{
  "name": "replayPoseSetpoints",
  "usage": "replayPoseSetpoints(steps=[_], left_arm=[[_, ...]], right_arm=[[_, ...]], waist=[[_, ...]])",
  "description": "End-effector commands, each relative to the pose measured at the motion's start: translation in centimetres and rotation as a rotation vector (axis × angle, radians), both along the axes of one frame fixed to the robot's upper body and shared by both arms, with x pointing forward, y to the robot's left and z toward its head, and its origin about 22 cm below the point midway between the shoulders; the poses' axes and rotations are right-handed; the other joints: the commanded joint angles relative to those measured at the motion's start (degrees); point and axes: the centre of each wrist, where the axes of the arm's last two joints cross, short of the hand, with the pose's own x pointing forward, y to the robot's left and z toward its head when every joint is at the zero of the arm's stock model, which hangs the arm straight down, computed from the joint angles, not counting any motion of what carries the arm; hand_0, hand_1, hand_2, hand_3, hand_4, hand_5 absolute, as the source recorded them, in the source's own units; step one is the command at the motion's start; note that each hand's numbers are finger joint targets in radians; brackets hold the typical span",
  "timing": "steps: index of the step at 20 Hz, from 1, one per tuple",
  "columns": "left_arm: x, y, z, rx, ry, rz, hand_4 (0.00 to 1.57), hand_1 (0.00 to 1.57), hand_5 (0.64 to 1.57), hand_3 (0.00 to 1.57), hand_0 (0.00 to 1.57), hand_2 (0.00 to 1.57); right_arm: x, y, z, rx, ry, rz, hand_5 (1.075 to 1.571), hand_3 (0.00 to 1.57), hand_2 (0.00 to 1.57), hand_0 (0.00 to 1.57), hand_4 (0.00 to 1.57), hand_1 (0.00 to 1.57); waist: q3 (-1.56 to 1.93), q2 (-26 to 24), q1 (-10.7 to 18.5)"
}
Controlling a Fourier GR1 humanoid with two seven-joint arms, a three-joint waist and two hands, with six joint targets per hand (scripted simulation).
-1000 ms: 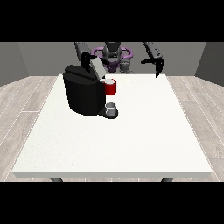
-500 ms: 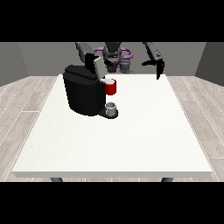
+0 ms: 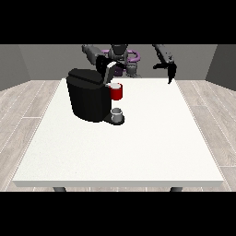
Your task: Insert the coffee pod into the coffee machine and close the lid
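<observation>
The black coffee machine (image 3: 87,99) stands on the left half of the white table (image 3: 138,147). A red pod holder (image 3: 117,93) with a pale top juts from its front, above a small grey cup (image 3: 118,114) on the drip tray. The light-edged lid (image 3: 109,74) stands raised above the holder. The hand at the view's left (image 3: 105,64) is at the top of the lid, over the machine's front. The hand at the view's right (image 3: 171,71) hangs in the air over the table's far right edge, its fingers pointing down and holding nothing.
The robot's torso (image 3: 120,57) stands behind the table's far edge. Grey wood floor surrounds the table. The near and right parts of the table are bare white surface.
The hand at the view's left has moved slightly right along the raised lid. The hand at the view's right has barely shifted.
</observation>
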Motion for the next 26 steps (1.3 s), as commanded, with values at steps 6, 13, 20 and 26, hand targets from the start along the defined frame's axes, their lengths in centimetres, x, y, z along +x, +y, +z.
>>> replayPoseSetpoints(steps=[6,13,20,26], left_arm=[[1.8,-1.1,1.4,0.002,-0.021,-0.052,0.34,0.00,1.571,0.00,0.00,0.00],[0.3,-0.3,-1.7,-0.031,0.019,-0.007,0.36,0.00,1.571,0.00,0.00,0.00],[-0.6,0.1,-3.3,-0.024,0.060,-0.054,0.37,0.00,1.571,0.00,0.00,0.00],[-1.9,-0.2,-4.7,-0.048,0.063,-0.023,0.17,0.00,1.571,0.00,0.00,0.00]], right_arm=[[1.2,4.9,2.9,-0.191,-0.130,0.035,1.571,0.00,0.00,0.00,0.44,0.00],[-0.2,7.6,2.5,-0.153,-0.146,0.175,1.571,0.00,0.00,0.00,0.41,0.00],[-2.1,9.7,0.4,-0.162,-0.067,0.277,1.571,0.00,0.00,0.00,0.49,0.00],[-6.8,10.2,-5.0,-0.104,-0.063,0.539,1.571,0.00,0.00,0.00,0.46,0.00]], waist=[[-0.38,3.08,4.72],[-0.38,0.64,1.52],[-0.39,-1.93,3.23],[-0.37,-2.62,1.74]])
